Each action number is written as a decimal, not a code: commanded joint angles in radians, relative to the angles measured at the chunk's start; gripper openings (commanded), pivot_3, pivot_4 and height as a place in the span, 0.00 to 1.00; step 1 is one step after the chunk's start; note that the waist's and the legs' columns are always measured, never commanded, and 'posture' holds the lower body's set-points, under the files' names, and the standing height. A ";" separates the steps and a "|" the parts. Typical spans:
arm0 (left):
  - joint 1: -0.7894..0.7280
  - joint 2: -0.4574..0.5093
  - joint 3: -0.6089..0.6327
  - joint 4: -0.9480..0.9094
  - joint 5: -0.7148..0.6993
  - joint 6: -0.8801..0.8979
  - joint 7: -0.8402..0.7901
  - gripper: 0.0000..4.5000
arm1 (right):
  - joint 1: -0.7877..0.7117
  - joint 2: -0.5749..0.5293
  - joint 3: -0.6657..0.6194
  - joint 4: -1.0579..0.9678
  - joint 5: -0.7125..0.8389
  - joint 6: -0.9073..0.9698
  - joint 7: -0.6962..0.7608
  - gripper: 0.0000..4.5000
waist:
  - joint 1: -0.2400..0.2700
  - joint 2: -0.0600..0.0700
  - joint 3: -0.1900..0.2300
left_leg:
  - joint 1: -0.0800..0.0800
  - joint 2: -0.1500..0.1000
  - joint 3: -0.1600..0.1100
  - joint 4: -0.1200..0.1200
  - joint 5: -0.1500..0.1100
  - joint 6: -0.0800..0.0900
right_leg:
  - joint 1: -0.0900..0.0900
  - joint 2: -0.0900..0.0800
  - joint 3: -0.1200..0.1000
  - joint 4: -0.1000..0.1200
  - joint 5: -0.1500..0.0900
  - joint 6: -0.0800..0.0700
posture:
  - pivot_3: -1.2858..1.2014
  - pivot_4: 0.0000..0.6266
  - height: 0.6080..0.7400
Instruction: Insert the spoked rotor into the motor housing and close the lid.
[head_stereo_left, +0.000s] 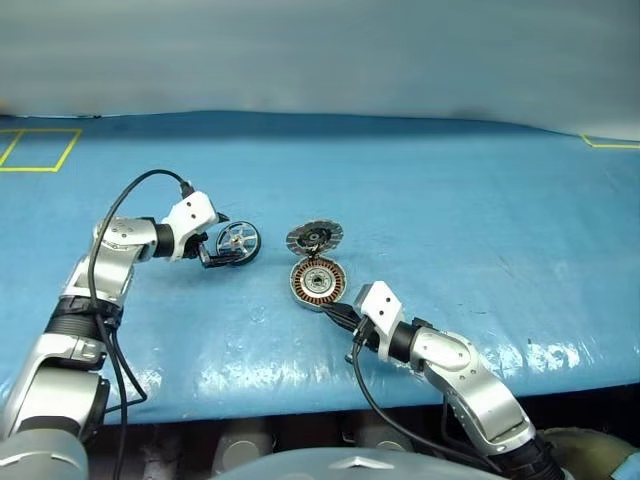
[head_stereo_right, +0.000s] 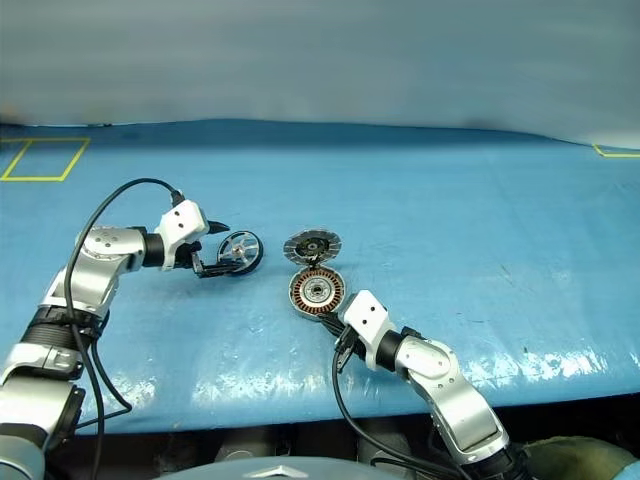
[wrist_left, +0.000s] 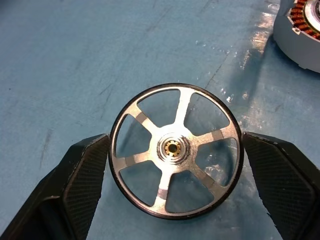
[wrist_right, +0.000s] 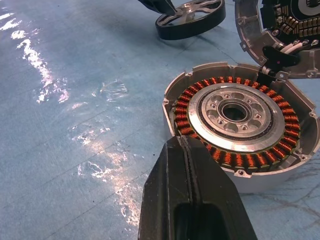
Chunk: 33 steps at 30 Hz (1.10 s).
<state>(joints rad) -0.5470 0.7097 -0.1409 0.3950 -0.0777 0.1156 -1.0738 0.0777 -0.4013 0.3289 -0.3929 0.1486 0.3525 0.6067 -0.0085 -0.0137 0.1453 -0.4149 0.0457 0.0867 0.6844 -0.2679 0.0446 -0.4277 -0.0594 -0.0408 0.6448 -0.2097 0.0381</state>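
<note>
The left gripper's (wrist_left: 175, 155) fingers (wrist_left: 82, 182) stand spread wide on either side of the spoked rotor (wrist_left: 176, 150), which is tilted up on the blue counter (head_stereo_left: 450, 220). The right gripper's (wrist_right: 187, 150) fingers are closed, tips at the rim of the open motor housing (wrist_right: 240, 145); its lid (head_stereo_left: 314, 237) is tilted up behind.

Left gripper (head_stereo_left: 216, 243) fingers spread wide, one on each side of the spoked rotor (head_stereo_left: 238, 243); rotor sits at the fingertips, tilted up on the blue table (head_stereo_left: 480, 230), contact not discernible. Right gripper (head_stereo_left: 335, 310) fingers pressed together, tips right at the near rim of the motor housing (head_stereo_left: 318, 281), copper windings facing up. Lid (head_stereo_left: 314, 237) stands open just past the housing, on the far side from those fingers, segmented face showing. Rotor well apart from the right fingers.
</note>
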 joint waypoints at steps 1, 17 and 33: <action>-0.026 0.007 0.016 0.003 0.002 -0.035 -0.012 0.87 | -0.005 0.000 -0.001 -0.005 -0.007 -0.008 -0.004 0.00 | 0.000 0.000 0.000 | 0.000 0.000 0.000 0.000 0.000 0.000 | 0.000 0.000 0.000 0.000 0.000 0.000 | 0.52 0.24 1.00; -0.035 0.001 -0.023 0.031 0.057 -0.053 -0.048 0.66 | 0.003 0.006 0.007 -0.004 -0.026 -0.002 -0.012 0.00 | 0.000 0.000 0.000 | 0.000 0.000 0.000 0.002 0.000 0.000 | 0.001 0.000 0.000 0.001 0.001 0.003 | 0.52 0.24 1.00; -0.059 -0.056 -0.038 0.145 0.096 -0.080 -0.023 0.66 | 0.028 -0.001 0.009 -0.018 -0.037 0.011 -0.030 0.00 | 0.002 -0.001 -0.001 | 0.001 0.000 -0.001 0.005 0.000 0.001 | 0.003 0.000 0.000 0.001 0.001 0.003 | 0.52 0.24 1.00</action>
<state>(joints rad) -0.5935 0.6604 -0.1759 0.5223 0.0165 0.0460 -1.0973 0.0971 -0.3959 0.3379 -0.3980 0.1191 0.3551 0.5808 -0.0070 -0.0144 0.1445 -0.4135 0.0458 0.0859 0.6896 -0.2677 0.0458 -0.4241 -0.0592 -0.0407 0.6462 -0.2082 0.0407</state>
